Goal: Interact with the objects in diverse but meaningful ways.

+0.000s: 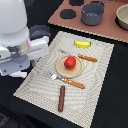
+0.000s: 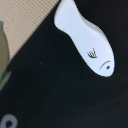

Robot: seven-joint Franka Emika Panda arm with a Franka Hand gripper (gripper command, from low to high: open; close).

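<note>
A red tomato (image 1: 70,62) rests on a round wooden plate (image 1: 59,71) in the middle of a striped placemat (image 1: 95,85). On the mat's far side lies a yellow banana (image 1: 82,44), and a brown sausage stick (image 1: 61,98) lies near its front edge. The wrist view shows a white fish-like piece (image 2: 85,37) lying on the black table, beside a corner of the mat. My gripper (image 1: 19,70) hangs off the mat at the exterior view's left. The arm's white body hides all but one fingertip. A small grey pan (image 1: 92,14) stands on the brown board at the back.
An orange-handled knife (image 1: 87,58) and an orange-handled fork (image 1: 70,81) flank the plate. The brown board (image 1: 60,19) at the back also carries black round pieces (image 1: 67,13). A beige bowl (image 1: 122,17) sits at its right end.
</note>
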